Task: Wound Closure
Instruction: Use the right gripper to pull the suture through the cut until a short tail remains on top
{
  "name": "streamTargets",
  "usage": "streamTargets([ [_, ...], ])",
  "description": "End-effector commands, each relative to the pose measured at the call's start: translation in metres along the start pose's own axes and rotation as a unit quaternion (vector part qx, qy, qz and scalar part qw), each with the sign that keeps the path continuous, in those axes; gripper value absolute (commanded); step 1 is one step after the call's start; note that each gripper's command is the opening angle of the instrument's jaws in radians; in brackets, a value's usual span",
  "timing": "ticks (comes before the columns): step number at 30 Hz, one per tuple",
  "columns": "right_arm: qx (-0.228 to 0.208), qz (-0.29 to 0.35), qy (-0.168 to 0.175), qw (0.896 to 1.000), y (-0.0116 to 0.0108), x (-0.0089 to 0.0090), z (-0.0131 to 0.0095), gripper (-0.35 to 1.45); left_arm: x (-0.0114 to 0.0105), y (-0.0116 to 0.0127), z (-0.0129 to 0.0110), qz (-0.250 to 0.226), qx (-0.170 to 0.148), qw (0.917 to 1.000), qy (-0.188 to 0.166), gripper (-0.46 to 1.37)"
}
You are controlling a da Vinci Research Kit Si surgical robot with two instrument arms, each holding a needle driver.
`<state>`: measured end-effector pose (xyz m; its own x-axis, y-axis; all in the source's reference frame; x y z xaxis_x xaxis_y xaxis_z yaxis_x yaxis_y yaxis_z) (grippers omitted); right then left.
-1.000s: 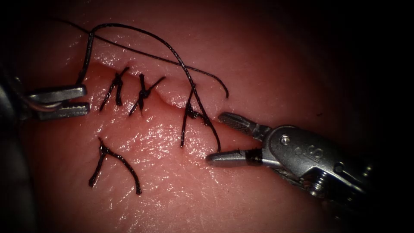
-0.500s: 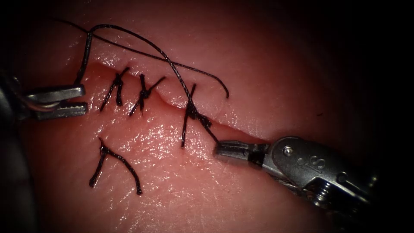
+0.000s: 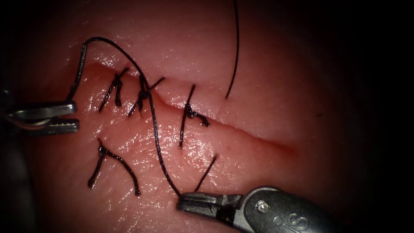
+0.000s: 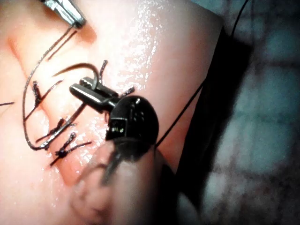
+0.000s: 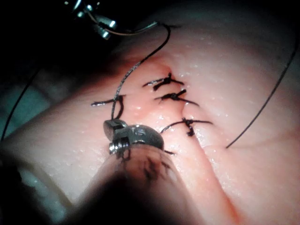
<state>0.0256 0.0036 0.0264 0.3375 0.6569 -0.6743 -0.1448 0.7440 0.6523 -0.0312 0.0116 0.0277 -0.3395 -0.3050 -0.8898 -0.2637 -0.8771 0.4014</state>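
Gripping the thread (image 3: pixel 152 113), the right tool (image 3: pixel 196 202) sits low on the tissue (image 3: pixel 258 86), below the cut (image 3: pixel 241 129), with its jaws clamped together on the strand. From those jaws the thread rises across the cut, passes over the middle knotted stitch (image 3: pixel 144 92), arches over the left end of the wound and drops to the left tool (image 3: pixel 64 116), which lies at the left edge with its jaws parted narrowly; the strand ends at its upper jaw, though whether it is pinched there cannot be told. The stitch's thread comes out of the tissue just above the right tool and runs down behind it. Three knotted stitches cross the cut: the left stitch (image 3: pixel 114 88), the middle one and the right stitch (image 3: pixel 189 114). A loose forked thread scrap (image 3: pixel 112 162) rests below them. The other part of that thread comes from the top edge and enters the tissue above the cut, right of the stitches. The open part of the cut runs on toward the right, unstitched. A curved needle shows at the left tool's jaws. The right wrist view shows the right tool's closed jaws (image 5: pixel 115 129) on the thread (image 5: pixel 136 65).
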Motion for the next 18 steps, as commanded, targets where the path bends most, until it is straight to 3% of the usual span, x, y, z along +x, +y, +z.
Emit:
streamTargets([
  [1,0.004,-0.001,0.000,1.000,-0.0006,0.0002,0.0001,-0.35,0.0004,0.0001,-0.0004,-0.002,-0.007,1.0000,0.005,-0.35],
  [5,0.021,-0.005,-0.004,1.000,-0.0036,0.0011,0.0006,-0.35,0.0015,0.0001,-0.0022,-0.005,-0.014,0.9998,0.012,-0.35],
  [9,0.033,-0.008,-0.008,0.999,-0.0051,0.0013,0.0012,-0.35,0.0012,-0.0002,-0.0029,-0.005,-0.011,0.9999,0.008,-0.35],
  [18,0.059,-0.017,-0.029,0.998,-0.0057,0.0003,0.0035,-0.35,-0.0001,-0.0011,-0.0043,-0.001,-0.005,1.0000,-0.004,-0.35],
])
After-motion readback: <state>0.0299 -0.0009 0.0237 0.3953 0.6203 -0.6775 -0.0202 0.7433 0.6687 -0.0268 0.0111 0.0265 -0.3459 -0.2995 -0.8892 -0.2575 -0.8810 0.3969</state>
